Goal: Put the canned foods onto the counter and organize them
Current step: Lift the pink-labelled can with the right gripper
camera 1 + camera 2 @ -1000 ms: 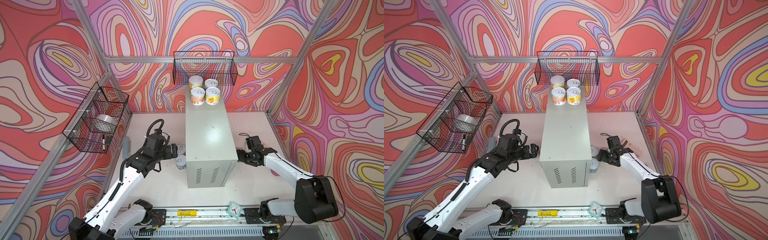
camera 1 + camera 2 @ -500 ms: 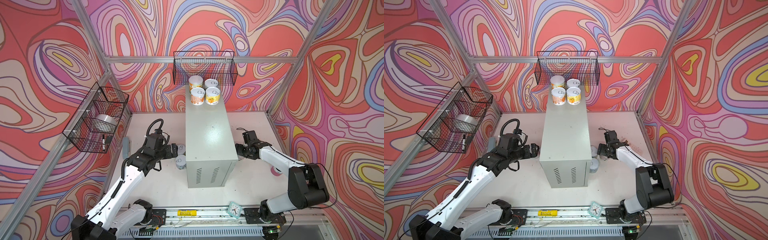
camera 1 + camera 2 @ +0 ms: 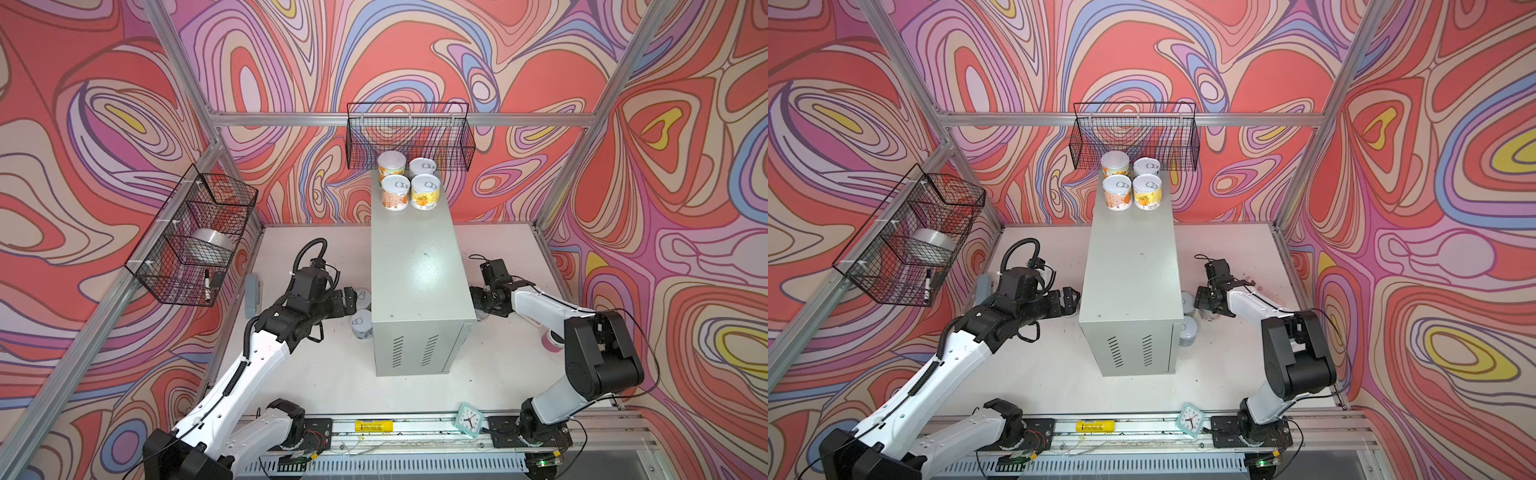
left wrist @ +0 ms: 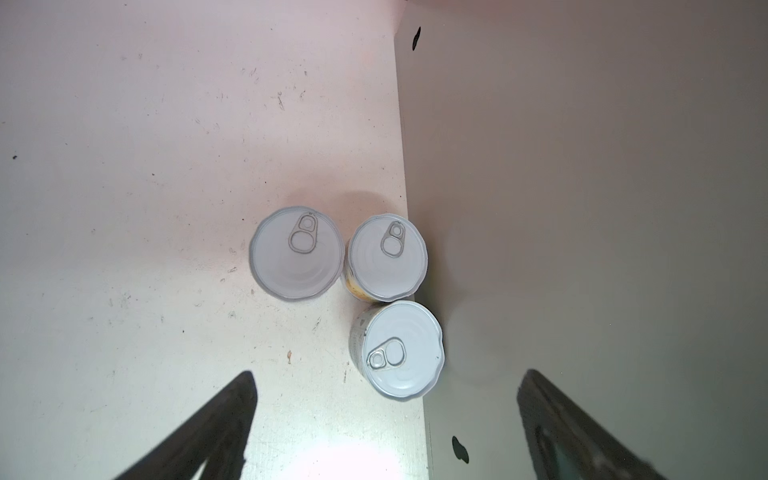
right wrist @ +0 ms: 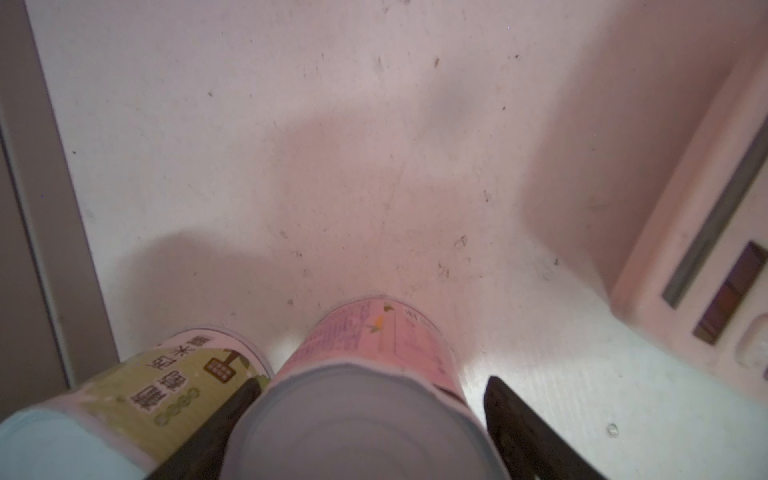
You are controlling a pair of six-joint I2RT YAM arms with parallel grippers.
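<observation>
The counter (image 3: 415, 270) (image 3: 1133, 270) is a tall grey box. Several canned foods (image 3: 395, 192) (image 3: 1117, 192) stand at its far end. My left gripper (image 3: 351, 300) (image 3: 1073, 297) (image 4: 387, 373) hovers open above three silver-lidded cans (image 4: 297, 253) standing on the table against the counter's left side; the nearest can (image 4: 401, 349) lies between its fingers but well below them. My right gripper (image 3: 1202, 301) (image 5: 372, 382) is low beside the counter's right side. Its jaws straddle a pink-labelled can (image 5: 374, 345); one finger (image 5: 232, 407) is wedged between it and a green-labelled can (image 5: 178, 382), while the other stands slightly off.
A pink flat device (image 5: 706, 291) lies on the table beyond the right gripper. A small pink cylinder (image 3: 550, 340) stands by the right arm. Wire baskets hang on the back wall (image 3: 409, 137) and left wall (image 3: 191, 237). A small clock (image 3: 469, 419) sits at the front rail.
The right gripper has swung in toward the counter and come down around the pink-labelled can, its jaws narrowing. The left arm has barely moved.
</observation>
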